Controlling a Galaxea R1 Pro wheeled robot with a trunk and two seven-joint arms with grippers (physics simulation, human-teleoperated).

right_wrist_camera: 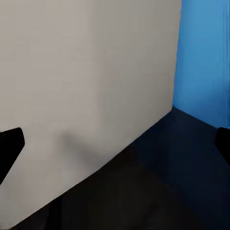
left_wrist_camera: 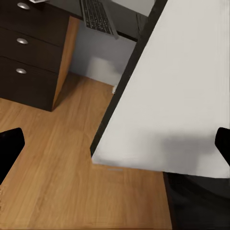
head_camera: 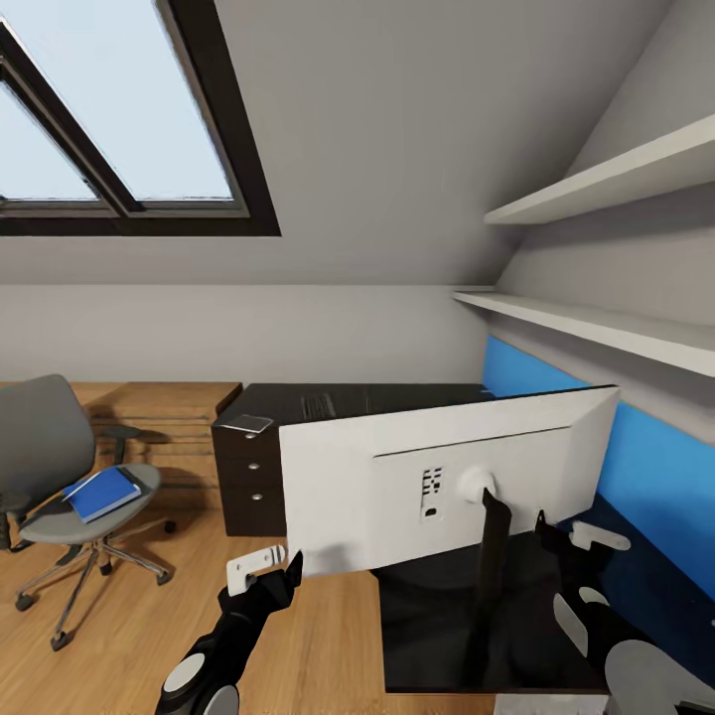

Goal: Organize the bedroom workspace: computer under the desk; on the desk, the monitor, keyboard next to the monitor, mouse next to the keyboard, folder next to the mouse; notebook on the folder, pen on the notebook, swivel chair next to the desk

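Overhead, the head view gives the whole scene: the monitor [head_camera: 447, 477] stands with its white back to the camera on the glossy black bench [head_camera: 447, 616], its black stand [head_camera: 490, 566] beside the blue wall panel [head_camera: 645, 467]. The left claw [head_camera: 266, 568] sits at the monitor's lower left corner and the right claw [head_camera: 571, 541] near its right edge; both are spread wide, gripping nothing. Left of the bench, the swivel chair [head_camera: 60, 477] carries the blue folder [head_camera: 102, 493] on its seat. The left wrist view adds what the head view lacks: the keyboard [left_wrist_camera: 98, 17] on the bench to the right of the dark three-drawer unit [left_wrist_camera: 28, 57]. The right wrist view shows the monitor's white back against the bench top and blue panel.
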